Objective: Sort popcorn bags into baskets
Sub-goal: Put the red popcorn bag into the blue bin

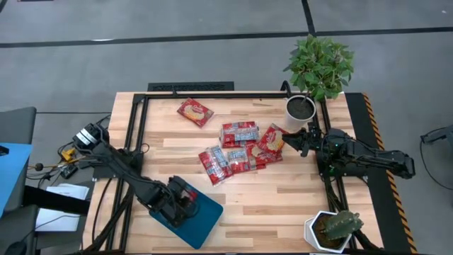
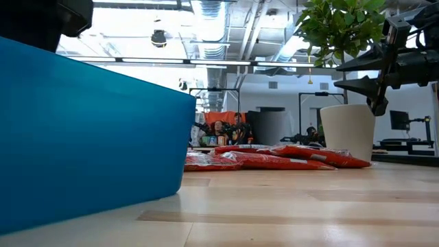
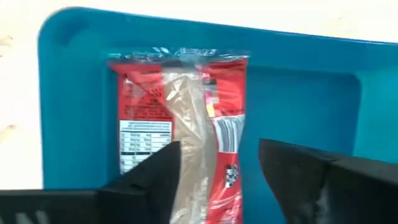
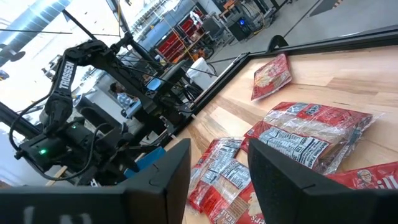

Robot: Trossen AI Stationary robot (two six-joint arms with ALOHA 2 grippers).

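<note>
Left gripper (image 1: 185,199) is positioned over the shallow teal-blue rectangular plastic tray (image 1: 205,221) at the near left part of the light wooden slatted table (image 1: 283,191). The left wrist view shows its two dark fingers (image 3: 155,177) set apart, one over the left part and one to the right of a flat red foil popcorn packet (image 3: 180,124) that lies back-side up on the tray floor. Only the right finger stands clear of the packet's edges; nothing is held. The packet's long axis runs away from the gripper toward the tray's far wall, its crimped clear end seal pointing at that wall, and its central back seam follows the same line.

Right gripper (image 1: 294,141) hangs above the table at the right edge of the loose cluster of red packets (image 1: 238,149), just beside the white plant pot with dark soil (image 1: 300,108). Its fingers (image 4: 283,168) are parted with an empty gap between them.

The cluster lies mid-table; several packets overlap and their long axes point in mixed directions. One further red packet (image 1: 195,112) lies apart toward the far left of the cluster, long axis set diagonally to the table slats.

A leafy green plant (image 1: 320,65) stands at the far right corner and a white pot holding a cactus (image 1: 333,229) at the near right corner
</note>
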